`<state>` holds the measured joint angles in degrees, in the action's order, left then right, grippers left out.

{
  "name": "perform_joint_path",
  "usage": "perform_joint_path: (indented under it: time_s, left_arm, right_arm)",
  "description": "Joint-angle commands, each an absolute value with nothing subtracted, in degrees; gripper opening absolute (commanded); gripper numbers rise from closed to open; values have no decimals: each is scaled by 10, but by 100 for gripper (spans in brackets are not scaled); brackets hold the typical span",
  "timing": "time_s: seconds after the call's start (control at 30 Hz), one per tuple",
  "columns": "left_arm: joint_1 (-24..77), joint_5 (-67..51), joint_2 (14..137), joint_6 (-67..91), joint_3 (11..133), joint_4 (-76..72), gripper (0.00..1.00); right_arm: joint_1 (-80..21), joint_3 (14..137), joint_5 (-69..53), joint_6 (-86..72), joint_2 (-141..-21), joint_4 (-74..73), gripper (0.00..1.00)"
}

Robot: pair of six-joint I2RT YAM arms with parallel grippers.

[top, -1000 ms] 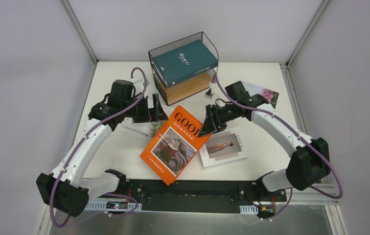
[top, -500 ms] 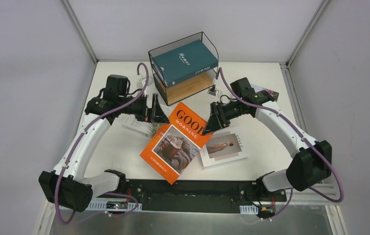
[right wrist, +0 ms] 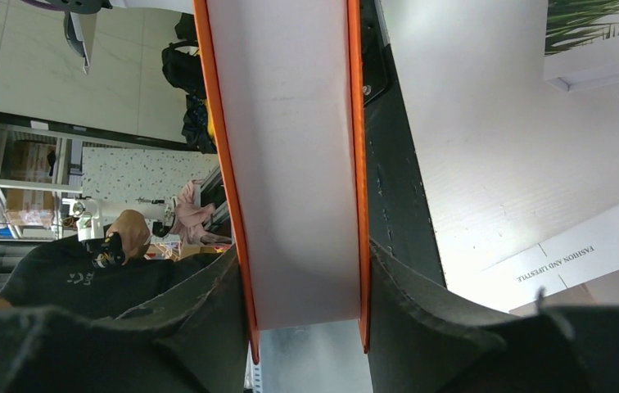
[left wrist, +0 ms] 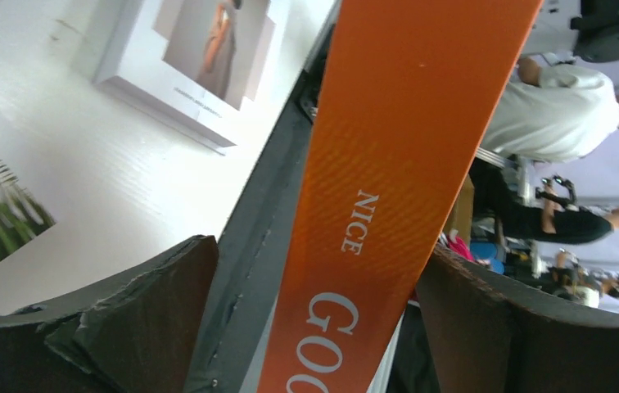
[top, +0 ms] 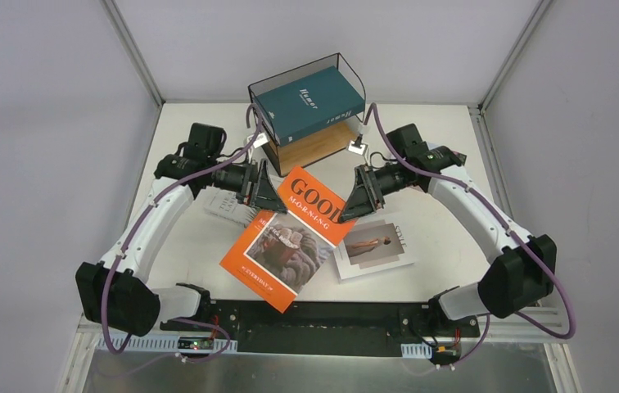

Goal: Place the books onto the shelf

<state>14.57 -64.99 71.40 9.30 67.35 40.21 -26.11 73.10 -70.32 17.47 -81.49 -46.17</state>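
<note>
A: Which step are we at?
B: 2nd book, I'd say. Teal book [top: 310, 102] lies on the top tier of the shelf [top: 314, 147], and the lower board shows bare wood. The orange "GOOD MORNING" book [top: 290, 237] is the one in hand. Its far edge is up off the bench [top: 433, 278], near corner low, twd the arm bases.
A: Pincers?
B: Right pincer [top: 354, 199] is clamped on its page edge, pads tight on both covers. Left pincer [top: 261, 190] stands wide apart, straddling the spine w/ a gap each side, so no grip there.
A: Next move?
B: Prob. left closes on the spine, then right lets go. The book looks big for that shelf, so the angle matters; the wire frame could snag a corner.
A: What can't you see?
B: Whether the near corner touches the bench, can't tell. Palm-leaf book [top: 226, 206] is mostly under the left arm. STYLE book [top: 376, 246] sits just beside the orange one, left edge unclear. The bench under the right forearm is hidden.
</note>
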Motion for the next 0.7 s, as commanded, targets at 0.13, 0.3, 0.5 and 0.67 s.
perform_joint_path:
  time_s: [0.13,0.3,0.5,0.67]
  left_arm:
    - [151,-787,731,53,686,407,40]
    - [151,-791,729,52,687,407,17]
    - [150,-730,737,89,707,405,10]
    - [150,-652,738,186,745,349,7]
  right_arm:
    - [-260,780,-729,179,-847,-467,5]
    - [-253,769,-672,106,-846,-409,67]
    - [-191,730,-518,-14,-789,-348,86]
    - [-140,676,-342,-128,-696,-292,100]
